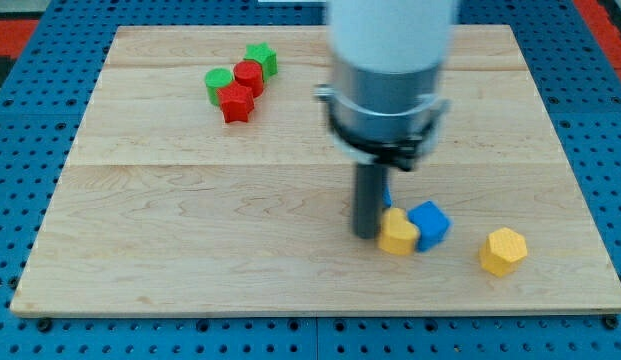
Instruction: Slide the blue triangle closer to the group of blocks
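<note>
My tip (366, 236) rests on the board at the lower middle, touching the left side of a yellow block (398, 235). A sliver of blue (387, 198), probably the blue triangle, shows just behind the rod on its right; most of it is hidden. A blue cube (430, 222) sits against the yellow block's right side. A yellow hexagon (503, 250) lies apart, further to the right. A group at the upper left holds a green star (261, 58), a red cylinder (249, 76), a green block (219, 82) and a red star (236, 102).
The wooden board (190, 230) lies on a blue perforated table (20, 200). The arm's wide white and black body (390, 70) hangs over the board's upper middle and hides what lies under it.
</note>
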Tool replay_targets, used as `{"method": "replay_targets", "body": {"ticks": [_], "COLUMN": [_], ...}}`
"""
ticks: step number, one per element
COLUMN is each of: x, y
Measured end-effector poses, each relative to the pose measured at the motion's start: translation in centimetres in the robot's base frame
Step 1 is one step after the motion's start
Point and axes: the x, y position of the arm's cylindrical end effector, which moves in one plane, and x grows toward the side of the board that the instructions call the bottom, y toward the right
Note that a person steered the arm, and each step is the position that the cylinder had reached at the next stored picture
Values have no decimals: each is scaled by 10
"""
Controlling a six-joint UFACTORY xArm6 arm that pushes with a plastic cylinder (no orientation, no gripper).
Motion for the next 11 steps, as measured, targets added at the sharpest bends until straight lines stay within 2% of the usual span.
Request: {"method": "replay_targets", "body": {"ticks": [1, 3, 4, 5, 6, 7, 8, 9, 10, 11], "x": [2, -17, -9, -60, -72, -58, -93, -113, -82, -53], "y": [52, -14, -66, -80, -23, 23, -24, 11, 45, 52]}}
